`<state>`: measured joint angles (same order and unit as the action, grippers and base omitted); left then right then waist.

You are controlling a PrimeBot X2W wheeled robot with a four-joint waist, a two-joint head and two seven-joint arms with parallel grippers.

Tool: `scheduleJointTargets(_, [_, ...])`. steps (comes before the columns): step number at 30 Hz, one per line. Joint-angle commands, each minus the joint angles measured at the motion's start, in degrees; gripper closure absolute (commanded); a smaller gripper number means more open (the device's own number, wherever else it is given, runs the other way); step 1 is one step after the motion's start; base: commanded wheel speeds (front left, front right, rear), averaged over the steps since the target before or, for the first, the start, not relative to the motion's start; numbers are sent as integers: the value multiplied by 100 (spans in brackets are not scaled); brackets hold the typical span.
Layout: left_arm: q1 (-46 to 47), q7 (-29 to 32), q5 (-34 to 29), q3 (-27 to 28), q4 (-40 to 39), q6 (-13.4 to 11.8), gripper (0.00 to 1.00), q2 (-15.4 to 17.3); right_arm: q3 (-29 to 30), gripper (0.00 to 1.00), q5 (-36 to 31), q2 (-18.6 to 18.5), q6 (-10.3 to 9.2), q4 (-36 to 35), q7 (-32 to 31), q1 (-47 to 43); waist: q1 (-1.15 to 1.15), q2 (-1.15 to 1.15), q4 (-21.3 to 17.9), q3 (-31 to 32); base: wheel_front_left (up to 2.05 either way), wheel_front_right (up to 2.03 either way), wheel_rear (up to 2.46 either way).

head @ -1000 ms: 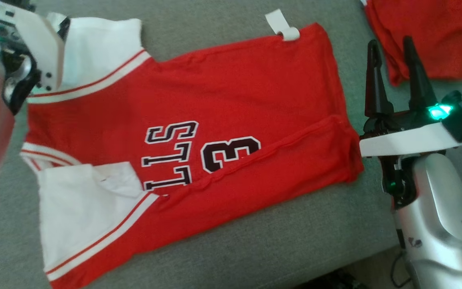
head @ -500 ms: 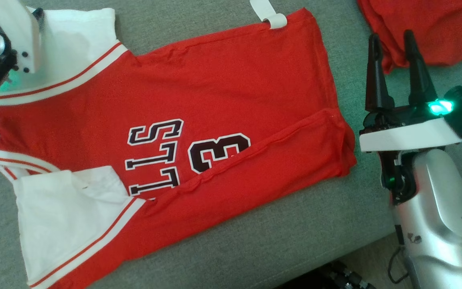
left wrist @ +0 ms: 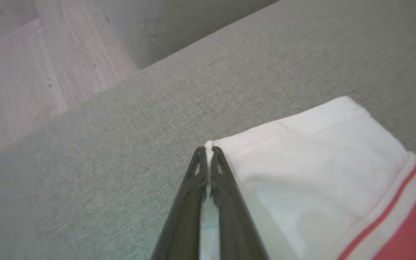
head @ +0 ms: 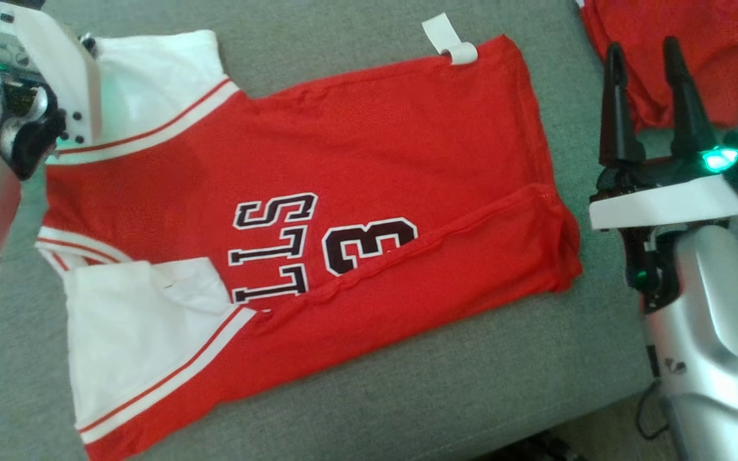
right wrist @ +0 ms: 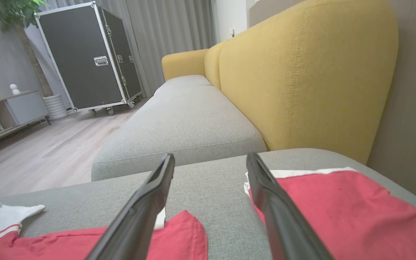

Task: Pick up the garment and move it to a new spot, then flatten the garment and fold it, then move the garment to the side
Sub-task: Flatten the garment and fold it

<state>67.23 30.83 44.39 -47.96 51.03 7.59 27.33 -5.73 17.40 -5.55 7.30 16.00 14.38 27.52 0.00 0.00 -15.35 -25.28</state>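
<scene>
The garment (head: 343, 160) is a red jersey with white sleeves and black lettering. It lies spread on the grey sofa cushion (head: 407, 384), its lower long edge folded up over the print. My left gripper (left wrist: 208, 150) is shut on the outer corner of the far white sleeve (left wrist: 312, 159), with a sliver of white cloth pinched between its fingers. In the head view that sleeve (head: 151, 77) sits at the top left, partly under my left wrist. My right gripper (head: 642, 46) stands open beyond the jersey's hem, above the cushion and holding nothing.
A second red cloth (head: 683, 51) lies at the top right, just behind my right fingers. The cushion's front edge runs along the bottom right. A yellow backrest (right wrist: 302, 72), a black wheeled case (right wrist: 85, 54) and wooden floor (left wrist: 31, 72) surround the sofa.
My left gripper has closed on the corner of the white sleeve. The head camera swung a little and came back, and the jersey lies as before.
</scene>
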Motion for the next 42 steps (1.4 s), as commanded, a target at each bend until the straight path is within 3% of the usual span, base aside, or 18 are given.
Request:
scheduleJointTargets(1, [258, -249, 20, 157, -199, -10, 100, 173, -91, 0, -84, -121, 19, -104, 21, 124, 0, 0, 130, 133, 0, 0, 0])
scheduleJointTargets(8, [294, -1329, -85, -73, -633, -10, 100, -52, -165, 0, -285, -513, 19, 343, -633, 480, 0, 0, 564, 404, 0, 0, 0])
scheduleJointTargets(15, [138, -1847, -98, -436, -1300, -10, 100, -178, -566, 0, -25, -1054, 19, 1284, -1772, 1075, 0, 0, 1161, 534, 0, 0, 0])
scheduleJointTargets(23, [-76, -2044, -88, -587, -1860, -21, 100, -245, -1439, 0, 146, -1799, 19, 2511, -2598, 1584, 0, 0, 1697, 529, 0, 0, 0])
scheduleJointTargets(29, [-147, -2007, -95, -662, -2114, -47, 100, -264, -1623, 0, 300, -1918, 19, 3132, -2735, 1830, 0, 0, 1873, 499, 0, 0, 0])
scheduleJointTargets(35, [-110, -1947, -76, -672, -2285, -94, 100, -269, -2167, 0, 452, -2036, 19, 3502, -2914, 2063, 0, 0, 1959, 409, 0, 0, 0])
scheduleJointTargets(36, [-104, -1941, -72, -673, -2292, -100, 100, -269, -2278, 5, 513, -2045, 19, 3538, -2974, 2084, 0, 0, 1968, 400, 0, 0, 0])
scheduleJointTargets(37, [-99, -1935, -65, -670, -2288, -106, 100, -266, -2392, 75, 578, -2058, 19, 3560, -3032, 2103, 0, 0, 1974, 392, 0, 0, 0])
scheduleJointTargets(38, [-94, -1931, -58, -664, -2274, -118, 100, -260, -2510, 100, 635, -2080, 19, 3564, -3068, 2127, 0, 0, 1975, 386, 0, 0, 0])
scheduleJointTargets(42, [-107, -1947, -25, -625, -2166, -175, 100, -213, -2686, 100, 914, -2172, 19, 3579, -2914, 2314, 0, 0, 1955, 381, 0, 0, 0])
